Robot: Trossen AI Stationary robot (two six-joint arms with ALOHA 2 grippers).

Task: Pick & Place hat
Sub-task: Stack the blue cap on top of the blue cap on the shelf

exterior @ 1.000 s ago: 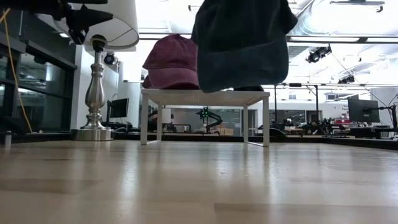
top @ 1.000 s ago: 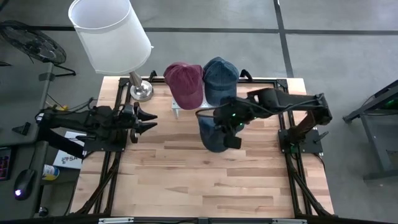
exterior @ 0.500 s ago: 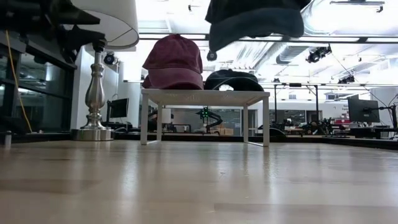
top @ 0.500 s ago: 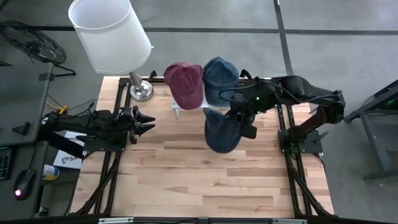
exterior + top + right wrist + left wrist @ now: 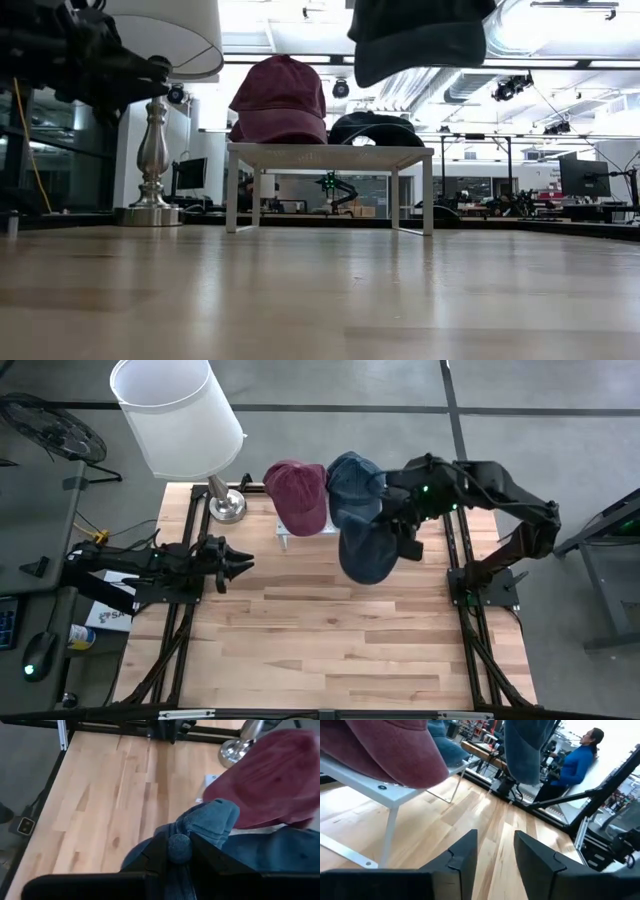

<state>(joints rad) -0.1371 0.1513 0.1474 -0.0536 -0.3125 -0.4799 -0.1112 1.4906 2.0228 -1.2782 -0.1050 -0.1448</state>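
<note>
1. The wooden counter is bare plank across the whole lower half of the high view. The things on it crowd its upper edge.
2. At the upper left corner stands a lamp with a white drum shade and a silver turned base. Right of it, at upper centre, a small white stand on thin legs carries a maroon cap and a blue denim cap side by side.
3. In the low view there is open air beneath the stand, and between its top and the hat hanging above.
4. The right claw is in the upper right of the high view, just right of the stand. Its fingers are pinched narrowly on a dark blue hat.
5. In the right wrist view, denim cloth bunches between the two dark fingers around a small round crown button.
6. The dark blue hat hangs in the air, clear of the counter. In the high view it sits just below the denim cap, at the stand's lower right corner. In the low view its lower edge shows at the top of the frame, above the stand's right end.
7. The left claw is left of centre in the high view, above the counter, pointing toward the stand. Its fingers are partly apart and hold nothing.
8. The caps are soft cloth domes; the stand is flat and thin.
9. A person in a blue top stands in the room beyond, in the upper right of the left wrist view.
</note>
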